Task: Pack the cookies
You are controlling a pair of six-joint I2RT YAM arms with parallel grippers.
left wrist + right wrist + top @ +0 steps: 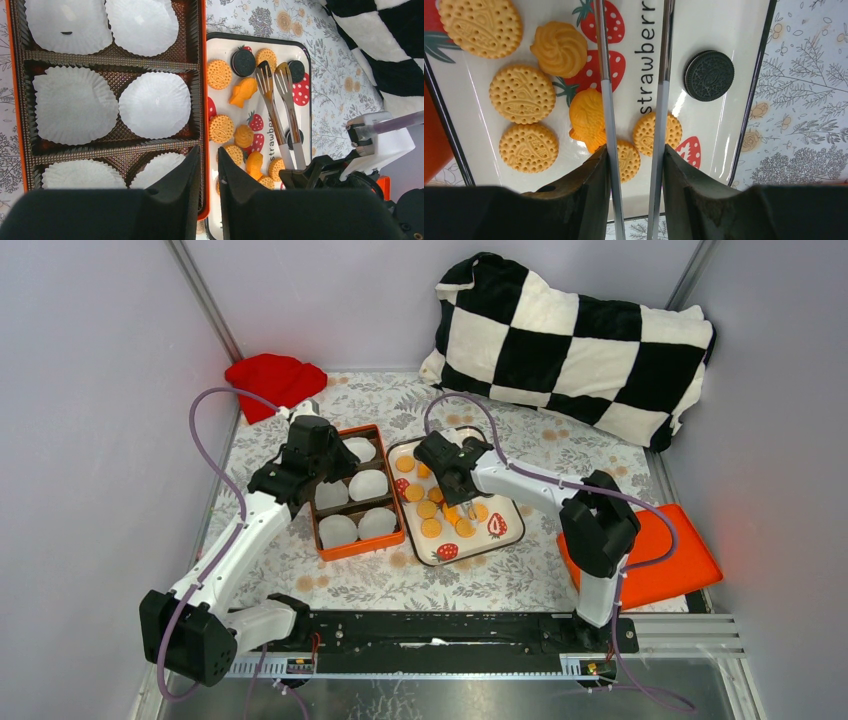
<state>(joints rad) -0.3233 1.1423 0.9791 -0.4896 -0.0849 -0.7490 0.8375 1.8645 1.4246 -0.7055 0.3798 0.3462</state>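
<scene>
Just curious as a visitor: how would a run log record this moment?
right gripper: shut on tongs, above cookies on tray | left gripper: shut, empty, over box rim | paper cups: no cookies in view

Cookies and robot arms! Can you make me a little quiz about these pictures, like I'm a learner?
1. True or false: the paper cups in the box already have cookies in them.
2. What is the right gripper holding? A) a spoon B) tongs C) a napkin
3. Fill in: the tray is painted with ___.
Key: 1 false, every cup is empty. 2 B. 3 strawberries.
</scene>
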